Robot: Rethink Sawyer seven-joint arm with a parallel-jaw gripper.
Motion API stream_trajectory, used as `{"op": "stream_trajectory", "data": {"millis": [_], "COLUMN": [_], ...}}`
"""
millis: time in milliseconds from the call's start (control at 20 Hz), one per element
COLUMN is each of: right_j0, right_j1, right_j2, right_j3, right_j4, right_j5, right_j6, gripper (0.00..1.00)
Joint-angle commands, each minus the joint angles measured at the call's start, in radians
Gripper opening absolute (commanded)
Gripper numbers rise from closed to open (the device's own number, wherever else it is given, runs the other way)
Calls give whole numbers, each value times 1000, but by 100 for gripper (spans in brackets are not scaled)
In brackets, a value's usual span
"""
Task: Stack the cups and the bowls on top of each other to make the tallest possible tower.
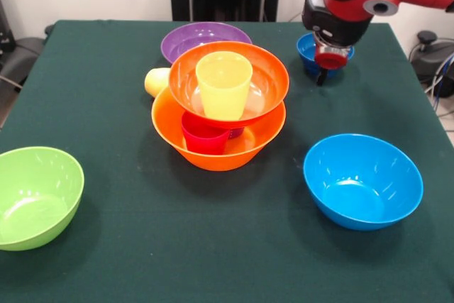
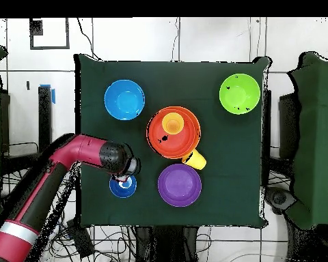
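Note:
The tower stands mid-table. Its base is the largest orange-yellow bowl [image 1: 213, 152] [image 2: 156, 147]. A red-pink cup [image 1: 203, 137] and a purple cup [image 1: 237, 133] stand inside it. The red-orange bowl [image 1: 266, 79] [image 2: 187, 126] rests on those cups and holds an upright yellow cup [image 1: 224, 84] [image 2: 173, 123]. A pale yellow cup [image 1: 157, 81] [image 2: 195, 159] lies on its side beside the tower. My gripper [image 1: 325, 70] [image 2: 129, 170] hangs over the small dark blue bowl [image 1: 306, 49] [image 2: 121, 187] and partly hides it. It holds nothing that I can see.
The purple bowl [image 1: 206, 39] [image 2: 180, 184] sits behind the tower on the robot's side. The light blue bowl [image 1: 363, 179] [image 2: 124, 99] and the lime green bowl [image 1: 35, 196] [image 2: 240, 93] sit apart near the far corners from the robot.

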Motion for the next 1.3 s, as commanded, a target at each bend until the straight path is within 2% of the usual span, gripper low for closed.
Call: {"op": "stream_trajectory", "data": {"millis": [50, 500, 1300], "right_j0": [-42, -43, -27], "right_j1": [79, 92, 67], "right_j2": [118, 112, 115], "right_j3": [-116, -122, -119], "right_j4": [65, 91, 97], "right_j5": [175, 185, 128], "right_j6": [119, 119, 179], "gripper": [100, 100, 100]}}
